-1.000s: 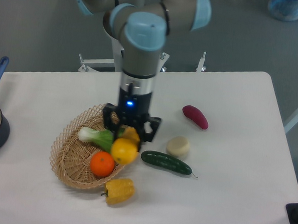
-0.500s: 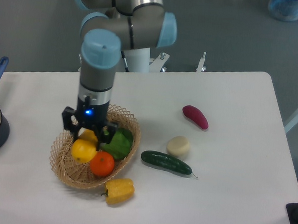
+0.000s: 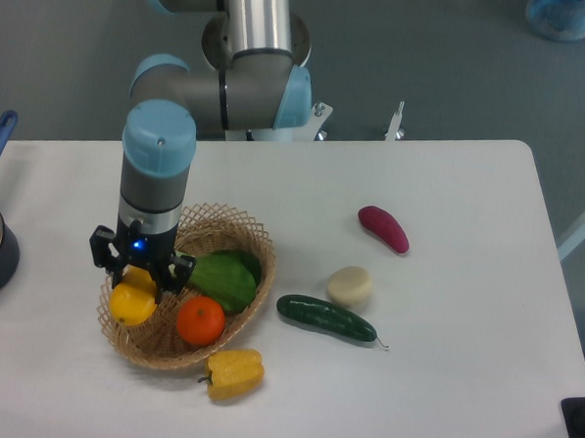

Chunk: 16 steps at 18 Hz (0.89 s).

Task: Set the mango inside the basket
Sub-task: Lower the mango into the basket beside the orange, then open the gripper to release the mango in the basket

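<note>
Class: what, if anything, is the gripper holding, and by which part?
The gripper holds the mango by its upper end, over the left side of the basket.

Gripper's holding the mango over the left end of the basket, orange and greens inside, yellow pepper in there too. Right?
Not quite. The fixed camera shows the yellow pepper outside the basket, on the table against its front rim. The rest stands: the gripper has the mango at the basket's left end, with the orange and greens inside.

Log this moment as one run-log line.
phase: placing | gripper: shut on mango | mango: over left end of basket | release: not yet
</note>
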Each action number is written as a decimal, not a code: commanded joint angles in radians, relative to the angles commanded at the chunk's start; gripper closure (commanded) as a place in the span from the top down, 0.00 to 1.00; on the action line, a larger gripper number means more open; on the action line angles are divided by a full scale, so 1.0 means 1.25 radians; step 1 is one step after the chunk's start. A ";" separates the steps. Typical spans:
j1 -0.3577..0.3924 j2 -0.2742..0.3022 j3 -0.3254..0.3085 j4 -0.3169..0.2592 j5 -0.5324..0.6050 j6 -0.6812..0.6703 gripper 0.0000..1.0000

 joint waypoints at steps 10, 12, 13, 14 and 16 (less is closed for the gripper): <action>-0.001 -0.054 0.016 0.004 0.000 0.006 0.39; -0.002 -0.061 0.017 0.004 0.000 0.007 0.40; -0.003 -0.064 0.018 0.004 0.000 0.007 0.42; -0.003 -0.070 0.022 0.004 0.000 0.007 0.42; -0.003 -0.072 0.023 0.005 0.000 0.010 0.72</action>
